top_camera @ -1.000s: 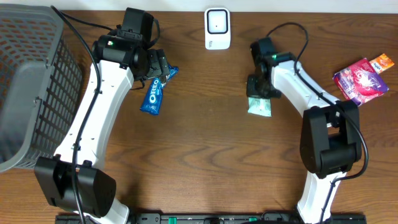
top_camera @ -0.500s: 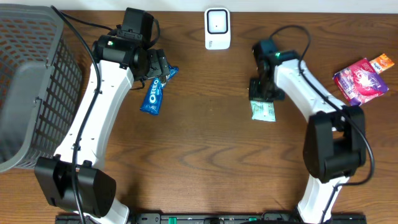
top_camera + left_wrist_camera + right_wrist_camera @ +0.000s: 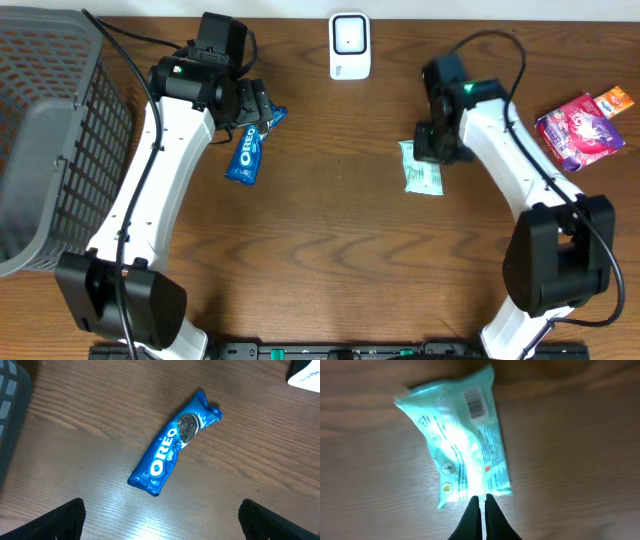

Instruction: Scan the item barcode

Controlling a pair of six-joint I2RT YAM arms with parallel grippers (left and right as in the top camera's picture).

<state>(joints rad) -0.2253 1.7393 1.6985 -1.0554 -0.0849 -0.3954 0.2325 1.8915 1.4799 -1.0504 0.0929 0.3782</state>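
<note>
Nudging the packet (image 3: pixel 462 445) with the pressed-together right claw (image 3: pixel 480 504) might flip its barcode (image 3: pixel 476 404) under. Left claw (image 3: pixel 172 520) hangs spread.

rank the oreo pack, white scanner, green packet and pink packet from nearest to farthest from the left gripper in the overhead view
From the left gripper:
1. Oreo pack, just below it on the left side.
2. White scanner, at the far edge, centre.
3. Green packet, mid-table on the right side.
4. Pink packet, near the right edge.
</note>
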